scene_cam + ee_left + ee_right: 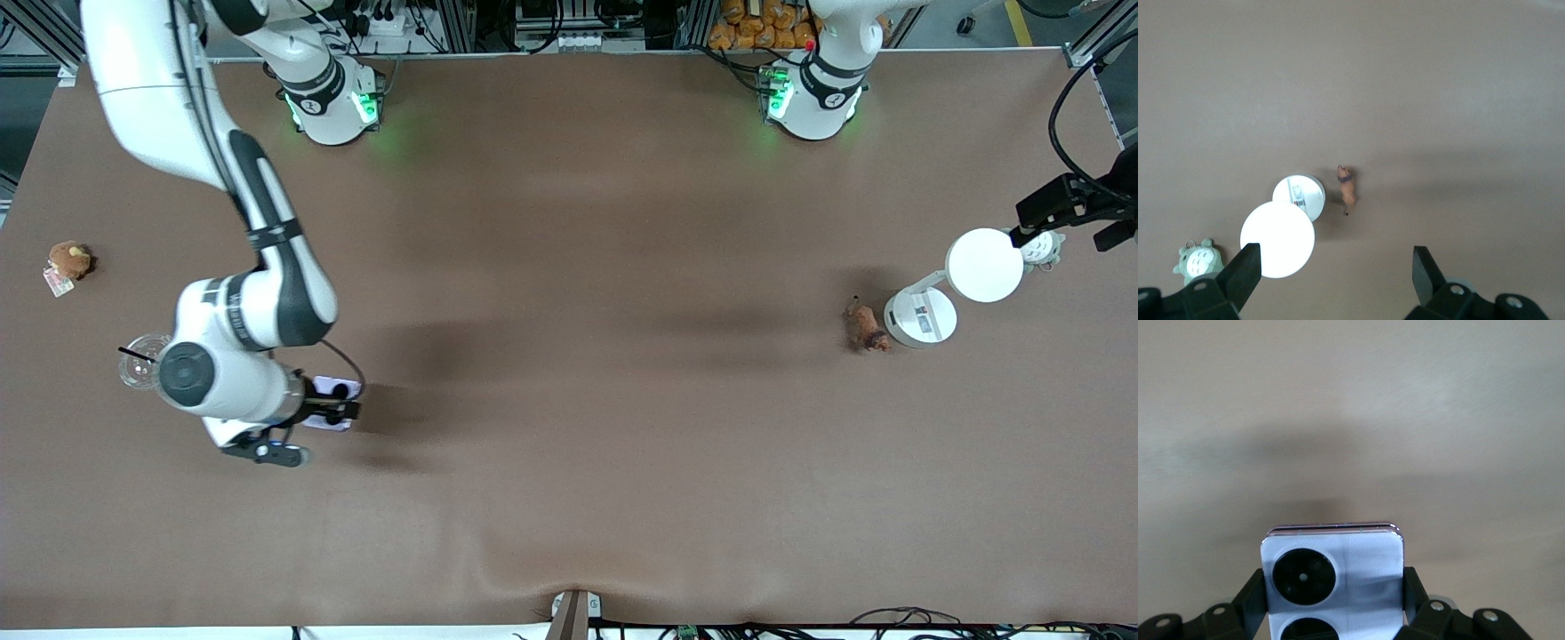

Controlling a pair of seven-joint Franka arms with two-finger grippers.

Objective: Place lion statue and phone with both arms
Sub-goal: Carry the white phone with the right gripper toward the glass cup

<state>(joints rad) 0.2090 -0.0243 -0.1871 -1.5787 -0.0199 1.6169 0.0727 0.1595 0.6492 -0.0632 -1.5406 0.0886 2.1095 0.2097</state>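
The lavender phone with two black camera circles sits between the fingers of my right gripper, held above the table toward the right arm's end. The right wrist view shows the phone clamped by both fingers of that gripper. It does not touch the table. The reddish-brown lion statue lies on the table toward the left arm's end, beside a white lamp base. My left gripper hangs open and empty high over that area. In the left wrist view, the statue lies well away from the gripper.
A white lamp with a round head and a round base stands next to the lion. A grey-white plush lies beside it. A brown plush with a tag and a clear glass are near the right arm.
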